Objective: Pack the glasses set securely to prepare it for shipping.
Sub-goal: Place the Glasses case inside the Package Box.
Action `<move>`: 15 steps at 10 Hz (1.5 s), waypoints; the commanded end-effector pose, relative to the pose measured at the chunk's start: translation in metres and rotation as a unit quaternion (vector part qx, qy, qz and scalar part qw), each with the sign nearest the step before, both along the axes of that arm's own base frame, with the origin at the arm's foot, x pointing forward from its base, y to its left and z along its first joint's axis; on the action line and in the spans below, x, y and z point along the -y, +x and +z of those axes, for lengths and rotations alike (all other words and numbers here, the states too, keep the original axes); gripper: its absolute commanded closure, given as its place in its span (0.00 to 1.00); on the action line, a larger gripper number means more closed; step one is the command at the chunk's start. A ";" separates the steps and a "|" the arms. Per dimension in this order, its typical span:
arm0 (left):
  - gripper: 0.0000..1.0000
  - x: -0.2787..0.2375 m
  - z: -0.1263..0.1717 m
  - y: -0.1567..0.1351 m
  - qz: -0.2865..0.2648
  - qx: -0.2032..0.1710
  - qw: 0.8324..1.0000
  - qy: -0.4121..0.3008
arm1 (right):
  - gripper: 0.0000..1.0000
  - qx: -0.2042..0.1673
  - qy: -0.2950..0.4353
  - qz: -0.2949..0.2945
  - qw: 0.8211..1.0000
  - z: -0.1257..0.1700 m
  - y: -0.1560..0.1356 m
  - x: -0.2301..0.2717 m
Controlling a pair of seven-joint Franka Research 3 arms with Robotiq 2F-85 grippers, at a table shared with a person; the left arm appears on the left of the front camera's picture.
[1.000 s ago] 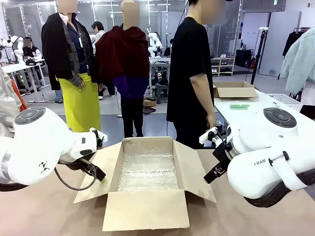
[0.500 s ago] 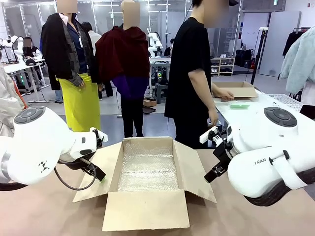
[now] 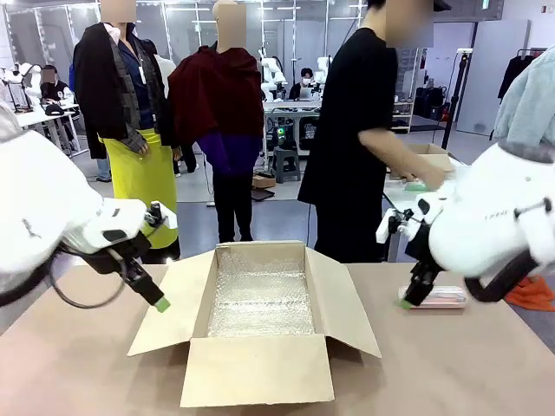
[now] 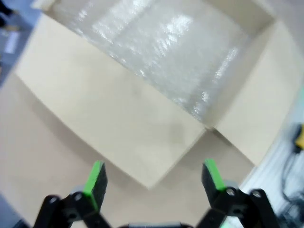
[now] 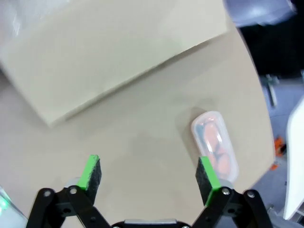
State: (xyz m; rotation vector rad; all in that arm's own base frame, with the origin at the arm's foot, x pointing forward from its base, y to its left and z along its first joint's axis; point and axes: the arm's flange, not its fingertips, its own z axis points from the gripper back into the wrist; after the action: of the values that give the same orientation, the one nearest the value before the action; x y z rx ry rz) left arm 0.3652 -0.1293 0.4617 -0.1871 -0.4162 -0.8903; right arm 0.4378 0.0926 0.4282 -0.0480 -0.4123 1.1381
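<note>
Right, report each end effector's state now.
Left end effector: open, holding nothing, above the cardboard box flap.
Right end effector: open, holding nothing, by the pink case.

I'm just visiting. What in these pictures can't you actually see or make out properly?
The pink case: in the front view the right arm covers its left end. In the right wrist view a green pad overlaps its lower part.
A green thing on the far table: in the front view it is too small to identify, and it sits partly under the person's hand.
The box: in the front view its near wall hides the closest strip of its bottom. The left wrist view is blurred.
</note>
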 end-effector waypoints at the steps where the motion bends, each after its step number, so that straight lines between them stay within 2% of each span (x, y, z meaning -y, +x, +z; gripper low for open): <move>1: 0.00 -0.012 0.025 -0.011 -0.057 -0.018 0.998 0.004 | 0.00 -0.016 -0.041 0.098 0.994 0.008 0.034 0.030; 3: 0.00 -0.013 0.038 -0.033 -0.104 -0.009 0.995 -0.004 | 0.00 -0.026 -0.087 0.152 0.984 0.008 0.051 0.048; 5: 0.00 -0.012 0.048 -0.050 -0.127 0.013 0.991 -0.029 | 0.00 -0.041 -0.103 0.172 0.979 0.005 0.070 0.061; 6: 0.00 -0.013 0.048 -0.052 -0.121 0.024 0.991 -0.041 | 0.00 -0.005 -0.086 0.137 0.987 0.005 0.078 0.058; 7: 0.00 -0.015 0.047 -0.052 -0.115 0.048 0.991 -0.044 | 0.00 -0.036 -0.090 0.159 0.982 0.004 0.058 0.061; 8: 0.00 -0.008 0.058 -0.043 -0.114 0.016 0.993 -0.020 | 0.00 -0.036 -0.090 0.159 0.982 0.004 0.058 0.061; 10: 0.00 -0.008 0.058 -0.043 -0.114 0.016 0.993 -0.020 | 0.00 -0.033 -0.099 0.154 0.983 0.002 0.068 0.062; 11: 0.00 -0.008 0.058 -0.043 -0.114 0.016 0.993 -0.020 | 0.00 -0.049 -0.137 0.217 0.965 0.000 0.082 0.062; 12: 0.00 -0.008 0.058 -0.043 -0.114 0.016 0.993 -0.020 | 0.00 -0.054 -0.132 0.234 0.962 -0.005 0.094 0.061; 15: 0.00 -0.008 0.058 -0.043 -0.114 0.016 0.993 -0.020 | 0.00 -0.067 -0.113 0.218 0.967 -0.029 0.123 0.069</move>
State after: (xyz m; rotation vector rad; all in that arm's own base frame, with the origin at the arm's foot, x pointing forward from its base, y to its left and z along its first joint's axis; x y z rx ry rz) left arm 0.3241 -0.1223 0.5195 -0.2501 -0.4524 -1.1061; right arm 0.5470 0.0292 0.4038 -0.1090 -0.1741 1.6016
